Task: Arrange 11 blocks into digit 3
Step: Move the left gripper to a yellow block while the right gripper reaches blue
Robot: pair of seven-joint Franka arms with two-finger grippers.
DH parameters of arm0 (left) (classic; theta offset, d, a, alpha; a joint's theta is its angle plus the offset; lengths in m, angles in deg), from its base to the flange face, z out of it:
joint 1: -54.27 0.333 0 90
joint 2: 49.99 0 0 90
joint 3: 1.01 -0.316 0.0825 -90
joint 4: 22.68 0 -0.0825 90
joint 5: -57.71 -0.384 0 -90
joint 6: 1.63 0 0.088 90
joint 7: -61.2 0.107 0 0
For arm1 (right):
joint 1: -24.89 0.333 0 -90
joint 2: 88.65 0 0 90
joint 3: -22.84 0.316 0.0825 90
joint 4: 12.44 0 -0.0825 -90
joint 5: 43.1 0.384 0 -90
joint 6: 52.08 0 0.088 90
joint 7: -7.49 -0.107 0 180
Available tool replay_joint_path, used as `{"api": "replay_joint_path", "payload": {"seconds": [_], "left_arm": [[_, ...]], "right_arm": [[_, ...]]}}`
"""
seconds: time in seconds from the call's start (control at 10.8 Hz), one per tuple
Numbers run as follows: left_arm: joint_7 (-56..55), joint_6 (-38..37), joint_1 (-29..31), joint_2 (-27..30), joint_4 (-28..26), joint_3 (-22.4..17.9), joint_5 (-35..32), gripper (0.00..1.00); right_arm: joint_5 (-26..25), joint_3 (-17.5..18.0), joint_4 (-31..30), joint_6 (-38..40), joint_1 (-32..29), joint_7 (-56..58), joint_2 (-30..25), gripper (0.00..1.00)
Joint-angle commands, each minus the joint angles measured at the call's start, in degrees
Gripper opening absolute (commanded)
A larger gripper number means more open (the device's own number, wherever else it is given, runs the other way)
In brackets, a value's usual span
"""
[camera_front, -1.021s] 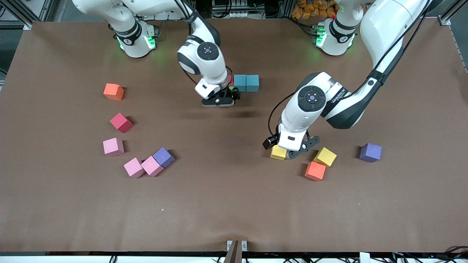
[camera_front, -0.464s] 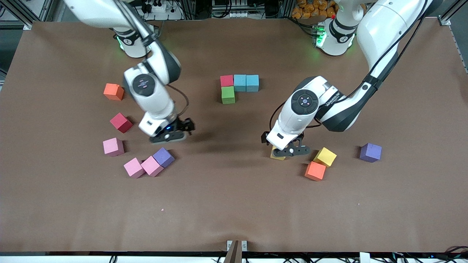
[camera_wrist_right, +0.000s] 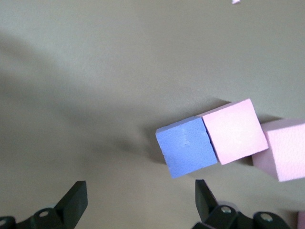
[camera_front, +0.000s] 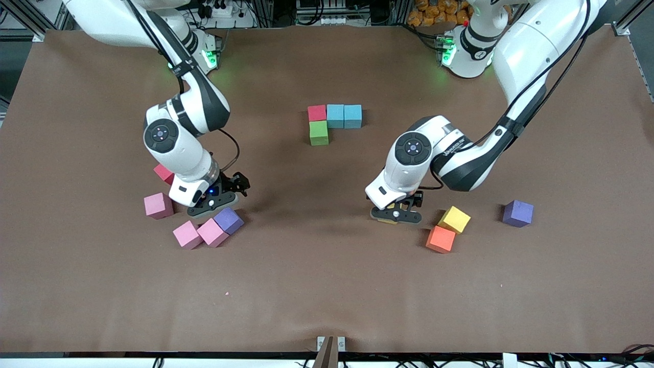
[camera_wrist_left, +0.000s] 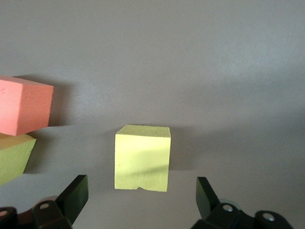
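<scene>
A red block (camera_front: 317, 112), two cyan blocks (camera_front: 344, 116) and a green block (camera_front: 319, 133) sit joined in an L mid-table. My left gripper (camera_front: 396, 215) (camera_wrist_left: 140, 198) hovers open just over a yellow block (camera_wrist_left: 143, 157), which lies ahead of its fingers and apart from them. A second yellow block (camera_front: 454, 219), an orange block (camera_front: 440, 238) and a purple block (camera_front: 517, 213) lie close by. My right gripper (camera_front: 214, 202) (camera_wrist_right: 138, 200) hangs open over bare table beside another purple block (camera_front: 228, 220) (camera_wrist_right: 186, 145), which touches a pink block (camera_front: 212, 232) (camera_wrist_right: 233, 131).
Two more pink blocks (camera_front: 187, 235) (camera_front: 158, 205) lie near the right gripper. A dark red block (camera_front: 163, 173) peeks out from under the right arm. The brown table (camera_front: 327, 286) stretches bare toward the front camera.
The right arm has swung from the joined blocks mid-table to the purple and pink cluster, uncovering the red and green blocks. The left gripper has shifted slightly and settled over the yellow block.
</scene>
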Motion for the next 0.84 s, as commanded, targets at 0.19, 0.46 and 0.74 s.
{"api": "replay_joint_path", "payload": {"seconds": [0.19,0.46,0.74], "left_arm": [[3.4,1.6,-0.4,-3.2,0.8,-1.1,-3.2,1.00],[3.3,3.1,-0.5,-4.6,0.9,-1.8,-3.2,1.00],[3.3,3.4,-1.6,-5.2,1.0,-3.0,-3.2,1.00]], "right_arm": [[-0.1,1.2,3.3,1.8,-4.1,23.4,3.3,1.00],[-0.8,1.2,4.2,0.8,-3.8,51.4,5.0,1.00],[-4.5,1.0,5.1,-1.8,-2.8,76.6,6.6,1.00]]}}
